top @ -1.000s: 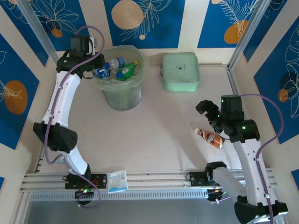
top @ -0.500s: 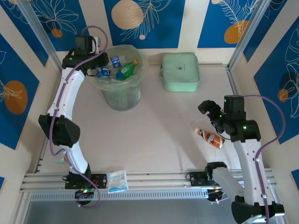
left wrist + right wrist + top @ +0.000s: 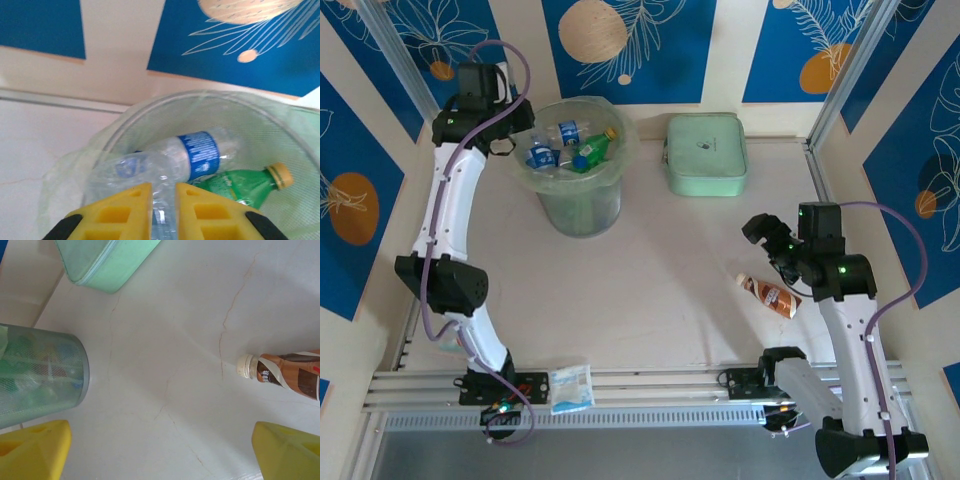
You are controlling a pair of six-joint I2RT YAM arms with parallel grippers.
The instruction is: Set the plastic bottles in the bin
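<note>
From above, the bin [image 3: 576, 172] stands at the far left of the table [image 3: 660, 250], holding a green bottle [image 3: 591, 150] and two clear bottles with blue labels [image 3: 565, 132]. The left gripper [image 3: 510, 130] hangs at the bin's left rim. A mint-green case [image 3: 706, 153] lies to the right of the bin, and a white-and-blue packet [image 3: 571, 388] rests on the near rail. At the right, a brown bottle [image 3: 769, 296] lies on its side on the table, with the right gripper [image 3: 767, 240] just beyond it. The left wrist camera looks down into the bin [image 3: 280, 125]: a clear bottle with a blue label [image 3: 200, 152] lies across the green bottle [image 3: 245, 185], and the left gripper [image 3: 163, 187] has its yellow fingers almost together, nothing between them. The right wrist camera shows the right gripper [image 3: 160, 432] spread wide and empty above bare table, the brown bottle [image 3: 287, 371] at right with its white cap pointing left, the bin [image 3: 40, 372] at left and the case [image 3: 105, 262] beyond.
</note>
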